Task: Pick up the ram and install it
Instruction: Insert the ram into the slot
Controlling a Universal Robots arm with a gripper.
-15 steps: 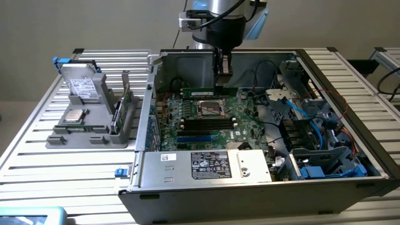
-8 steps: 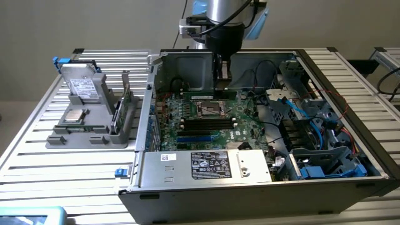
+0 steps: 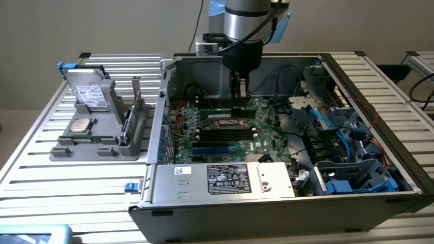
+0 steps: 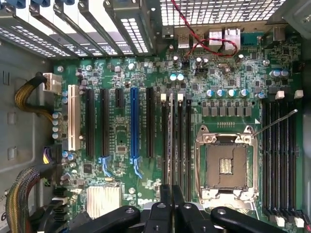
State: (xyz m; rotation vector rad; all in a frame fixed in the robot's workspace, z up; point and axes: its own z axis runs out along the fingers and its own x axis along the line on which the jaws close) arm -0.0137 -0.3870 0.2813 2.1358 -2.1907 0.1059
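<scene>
A: Green board [image 4: 121, 127], but where's the stick?
B: The ram [image 4: 170, 141] is pinched edge-on in the gripper [image 4: 171, 190], jaws pressed onto it.
A: Long axis?
B: Along the black slots [image 4: 180, 141], mid-board. Not touching them, still above. The socket [image 4: 226, 162] sits just beside.
A: Room?
B: Flat board, case [image 3: 271, 218] walls close.
</scene>
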